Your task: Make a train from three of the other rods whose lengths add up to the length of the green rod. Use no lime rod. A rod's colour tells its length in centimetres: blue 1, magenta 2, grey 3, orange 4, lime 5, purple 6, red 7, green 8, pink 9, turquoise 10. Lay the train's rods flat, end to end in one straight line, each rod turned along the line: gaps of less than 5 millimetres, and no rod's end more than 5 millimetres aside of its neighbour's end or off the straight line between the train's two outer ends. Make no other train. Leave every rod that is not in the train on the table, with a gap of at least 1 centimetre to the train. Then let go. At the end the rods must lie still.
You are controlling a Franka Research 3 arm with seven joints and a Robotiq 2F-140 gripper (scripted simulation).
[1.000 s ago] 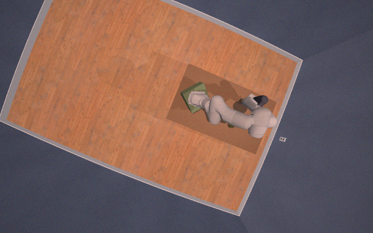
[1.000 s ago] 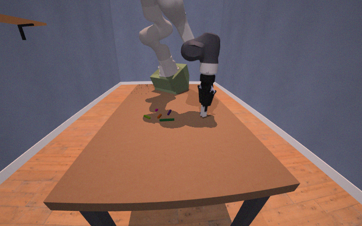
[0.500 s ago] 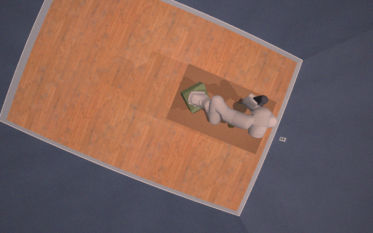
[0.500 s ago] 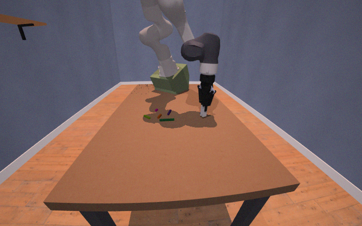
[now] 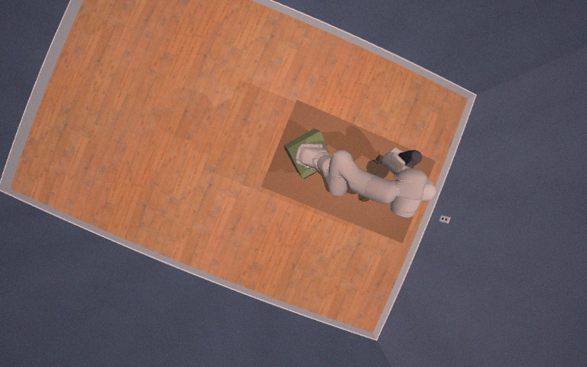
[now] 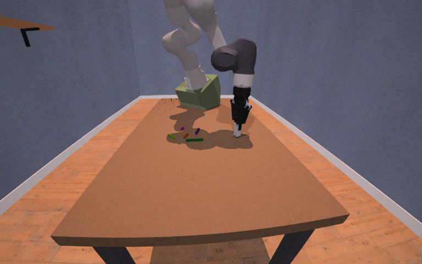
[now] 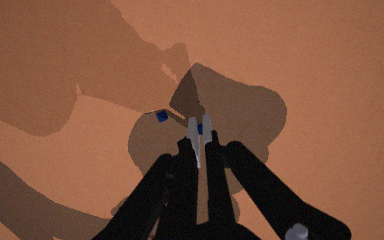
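Note:
In the wrist view my gripper (image 7: 201, 125) is shut on a small blue rod (image 7: 200, 128), of which only a sliver shows between the fingertips. It holds the rod low, at or just above the table top. A second blue rod (image 7: 161, 116) lies on the table a little to the left of the fingers. In the exterior view the gripper (image 6: 237, 133) stands at the right of the rod group. That group holds the green rod (image 6: 194, 139), a lime rod (image 6: 171, 136), an orange rod (image 6: 185, 135), a purple rod (image 6: 197, 131) and a magenta rod (image 6: 182, 128), all lying apart.
The arm's green base block (image 6: 199, 94) (image 5: 311, 140) stands at the far end of the brown table (image 6: 193, 192). The arm hides most rods in the top view.

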